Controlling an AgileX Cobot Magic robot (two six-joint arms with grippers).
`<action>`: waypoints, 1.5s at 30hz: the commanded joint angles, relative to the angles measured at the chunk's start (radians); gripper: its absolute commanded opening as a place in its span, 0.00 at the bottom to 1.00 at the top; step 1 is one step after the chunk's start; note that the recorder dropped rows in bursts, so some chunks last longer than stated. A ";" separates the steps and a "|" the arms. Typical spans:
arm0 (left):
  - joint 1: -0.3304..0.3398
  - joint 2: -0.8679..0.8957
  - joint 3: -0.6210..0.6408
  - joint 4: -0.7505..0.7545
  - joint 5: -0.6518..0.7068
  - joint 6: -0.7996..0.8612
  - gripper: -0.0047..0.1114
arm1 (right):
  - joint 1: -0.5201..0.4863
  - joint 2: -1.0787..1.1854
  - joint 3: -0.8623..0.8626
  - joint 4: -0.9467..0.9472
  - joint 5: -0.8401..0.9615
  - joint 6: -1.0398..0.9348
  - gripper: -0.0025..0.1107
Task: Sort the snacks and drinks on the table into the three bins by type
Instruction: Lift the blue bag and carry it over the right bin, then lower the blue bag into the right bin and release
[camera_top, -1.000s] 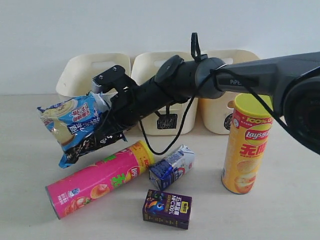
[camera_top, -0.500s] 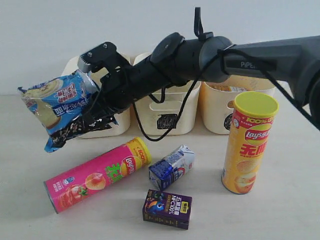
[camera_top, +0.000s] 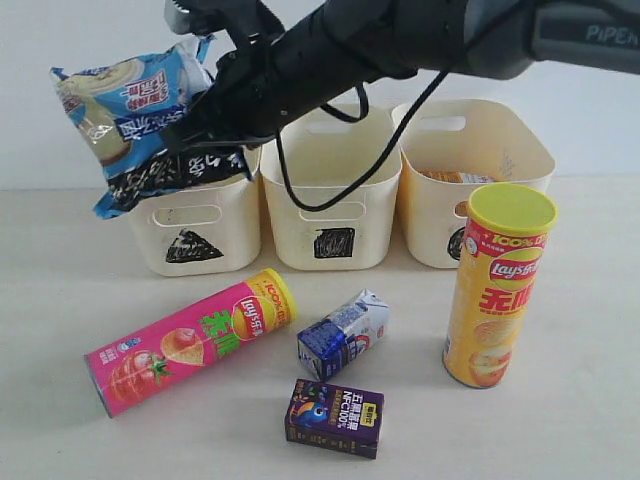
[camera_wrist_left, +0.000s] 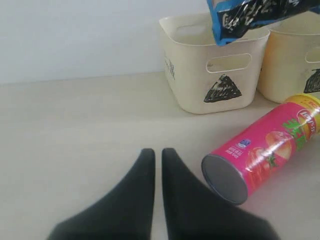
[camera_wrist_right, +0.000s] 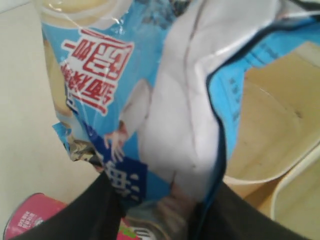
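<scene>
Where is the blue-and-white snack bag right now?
Upper left of the exterior view, the blue-and-white bag is gripped by the right tool, in the air above the triangle bin.

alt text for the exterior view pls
The right pincer holds a blue-white snack bag in the air above the triangle-marked bin at left. On the table in front: a pink chip tube lying down, a blue-and-white carton, a dark purple box and an upright yellow chip tube.
</scene>
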 joint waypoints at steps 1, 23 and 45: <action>-0.002 -0.004 -0.003 0.000 0.000 -0.009 0.08 | -0.001 -0.068 0.033 -0.178 -0.044 0.166 0.03; -0.002 -0.004 -0.003 0.000 0.000 -0.009 0.08 | -0.345 -0.263 0.300 -0.229 -0.226 0.331 0.03; -0.002 -0.004 -0.003 0.000 0.000 -0.009 0.08 | -0.500 -0.113 0.300 -0.233 -0.402 0.359 0.03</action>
